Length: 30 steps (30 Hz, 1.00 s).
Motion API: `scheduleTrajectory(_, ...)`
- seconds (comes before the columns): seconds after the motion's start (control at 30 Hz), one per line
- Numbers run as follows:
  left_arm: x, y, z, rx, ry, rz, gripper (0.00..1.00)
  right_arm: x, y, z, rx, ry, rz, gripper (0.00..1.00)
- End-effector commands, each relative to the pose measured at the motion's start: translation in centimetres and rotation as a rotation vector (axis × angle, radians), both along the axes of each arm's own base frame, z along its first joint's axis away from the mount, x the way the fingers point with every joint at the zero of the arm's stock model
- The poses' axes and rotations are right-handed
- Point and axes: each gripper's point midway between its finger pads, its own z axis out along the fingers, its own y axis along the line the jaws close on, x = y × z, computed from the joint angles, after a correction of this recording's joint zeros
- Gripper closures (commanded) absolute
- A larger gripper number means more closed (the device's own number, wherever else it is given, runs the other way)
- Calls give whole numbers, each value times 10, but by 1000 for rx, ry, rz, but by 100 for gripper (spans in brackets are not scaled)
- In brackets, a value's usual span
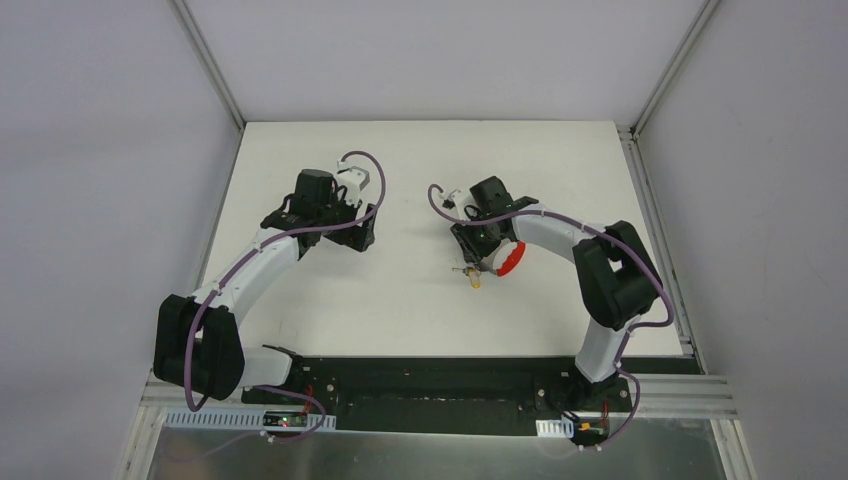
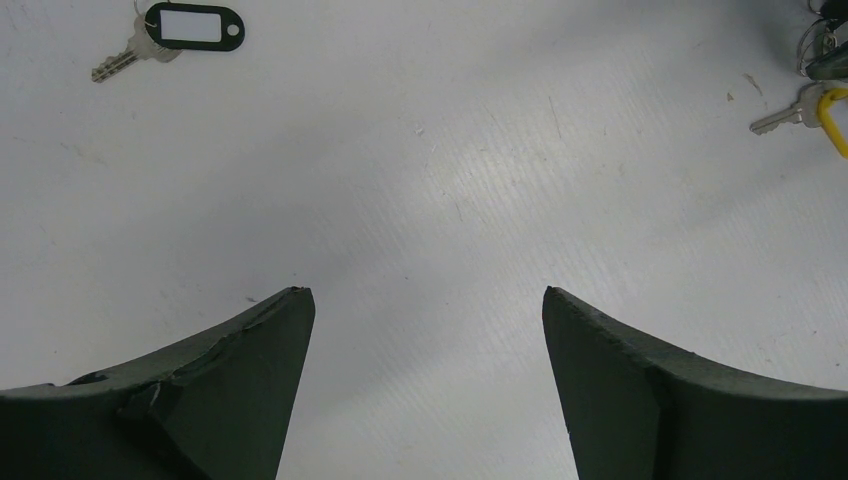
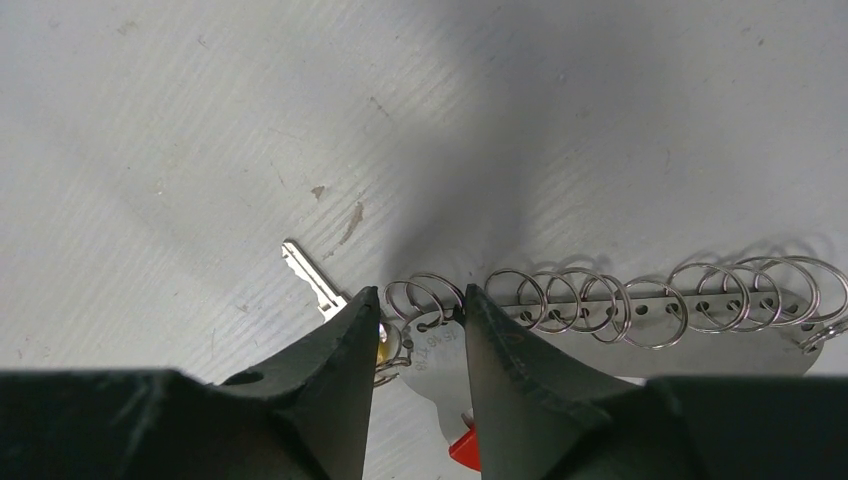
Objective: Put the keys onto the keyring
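The keyring (image 3: 640, 300) lies on the table: a metal plate carrying a row of silver wire loops, with a red band (image 1: 511, 258) at its side. My right gripper (image 3: 420, 292) straddles the plate's end, its jaws a narrow gap apart with the first loop between them. Whether they pinch it is unclear. A silver key (image 3: 308, 277) pokes out left of the fingers, its head hidden. A second key with a black tag (image 2: 190, 25) lies apart on the table. My left gripper (image 2: 425, 295) hangs open over bare table, holding nothing.
In the left wrist view a key on a yellow tag (image 2: 795, 115) lies at the far right, beside the keyring's end. The white table (image 1: 420, 160) is walled in at the back and both sides. The left arm (image 1: 330, 210) sits well left of the keyring.
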Motion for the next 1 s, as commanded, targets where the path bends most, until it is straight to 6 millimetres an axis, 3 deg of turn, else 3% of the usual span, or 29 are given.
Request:
scheduleTrajectory(0.0, 4, -2, 22, -6, -57, -13, 13, 1, 2, 18, 10, -39, 18, 59)
scheduleTrajectory(0.27, 4, -2, 23, -4, -57, -12, 14, 1, -1, 33, 21, -87, 11, 53)
scheduleTrajectory(0.57, 4, -3, 22, -3, -53, -14, 14, -11, -7, 21, 6, -52, 17, 54)
scheduleTrajectory(0.97, 4, -2, 23, 0, -55, -16, 14, -8, -5, 10, -9, -34, 26, 55)
